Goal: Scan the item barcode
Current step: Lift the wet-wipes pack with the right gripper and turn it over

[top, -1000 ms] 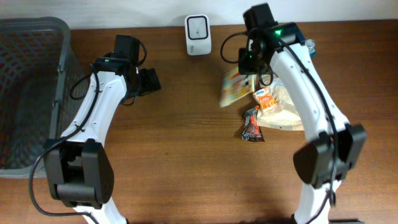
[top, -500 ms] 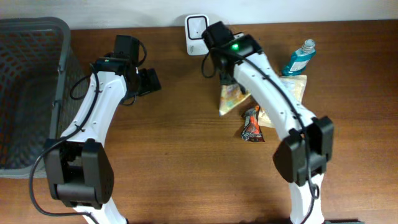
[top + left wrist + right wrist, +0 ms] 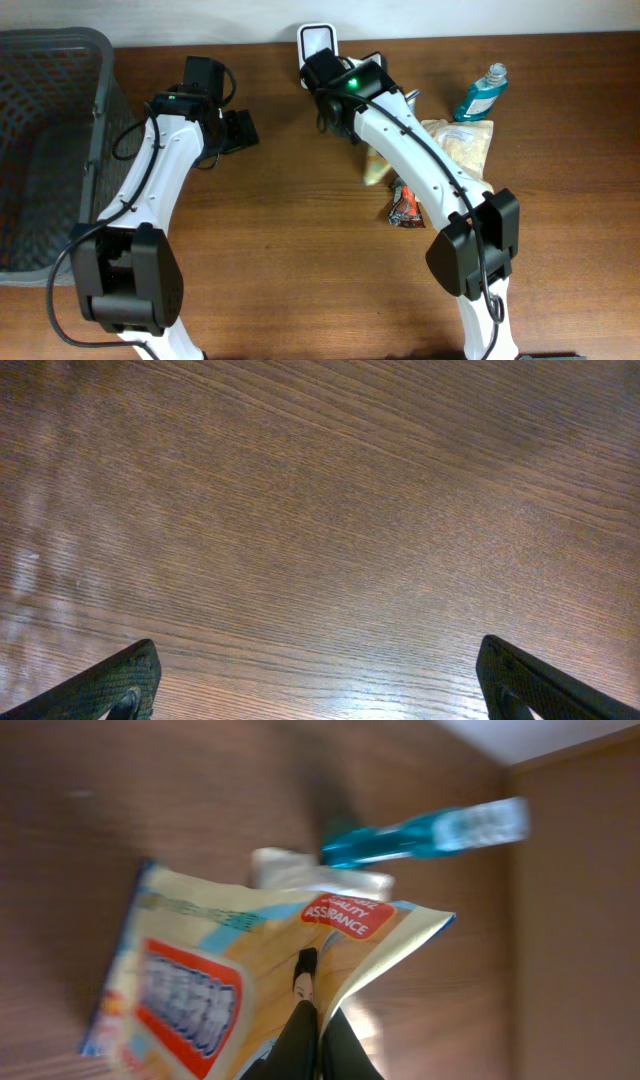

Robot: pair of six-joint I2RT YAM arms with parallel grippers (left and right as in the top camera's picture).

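Note:
My right gripper (image 3: 318,1022) is shut on the edge of a yellow snack packet (image 3: 230,990) with a red label, held up off the table. In the overhead view my right arm (image 3: 400,140) reaches to the white barcode scanner (image 3: 317,41) at the table's back edge. Only a corner of the packet (image 3: 377,171) shows from under that arm, and the fingers themselves are hidden there. My left gripper (image 3: 240,130) hovers open left of the scanner. In its wrist view the left gripper (image 3: 320,685) has only bare wood between its fingers.
A blue bottle (image 3: 481,92) and a beige bag (image 3: 462,146) lie right of my right arm, and a dark red snack packet (image 3: 403,203) just left of it. A grey mesh basket (image 3: 50,150) fills the table's left end.
My right arm has swung left from the pile of items to the scanner, carrying the yellow packet and uncovering the bottle and beige bag. The left arm has not moved.

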